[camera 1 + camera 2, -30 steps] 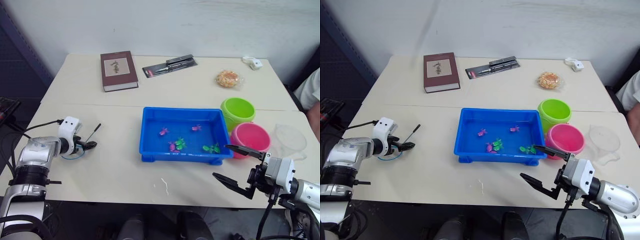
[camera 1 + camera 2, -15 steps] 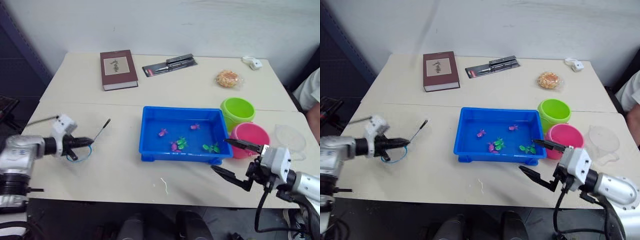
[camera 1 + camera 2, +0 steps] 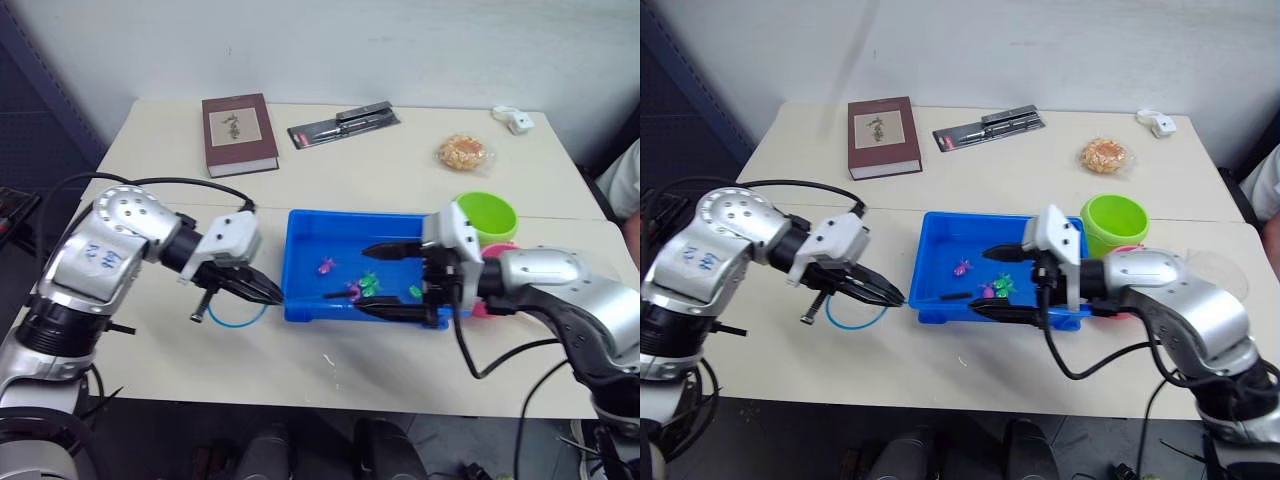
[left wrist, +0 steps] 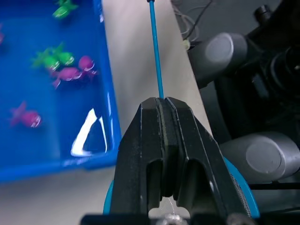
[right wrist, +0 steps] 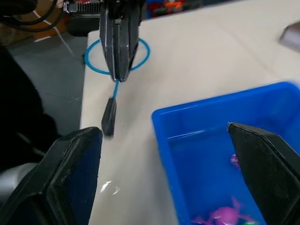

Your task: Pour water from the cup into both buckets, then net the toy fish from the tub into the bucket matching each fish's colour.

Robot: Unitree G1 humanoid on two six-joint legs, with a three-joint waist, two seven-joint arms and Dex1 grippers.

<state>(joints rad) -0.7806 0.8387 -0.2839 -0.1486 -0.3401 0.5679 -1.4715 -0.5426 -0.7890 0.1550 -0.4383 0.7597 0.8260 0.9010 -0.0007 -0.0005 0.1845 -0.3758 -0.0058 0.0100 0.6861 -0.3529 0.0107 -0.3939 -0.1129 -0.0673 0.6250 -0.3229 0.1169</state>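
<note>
**Lighting and picture quality**

Head views: even, bright, diffuse light from above. The counter [image 3: 400, 180] reads pale cream with soft, weak shadows under the arms. The back wall is washed out. The tub [image 3: 365, 268] shows small white glints on its water.

Left wrist view: a strong white reflection streak lies on the tub's inner wall. The left pincer [image 4: 163, 105] fingers are close and soft-edged; the background is out of focus.

Right wrist view: the near dark fingers [image 5: 75, 173] are blurred, and the far edge is smeared.

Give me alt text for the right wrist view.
The open right gripper hangs over the blue tub, where a pink toy fish lies in water. Across the table, the left gripper holds the net by its handle.
</note>
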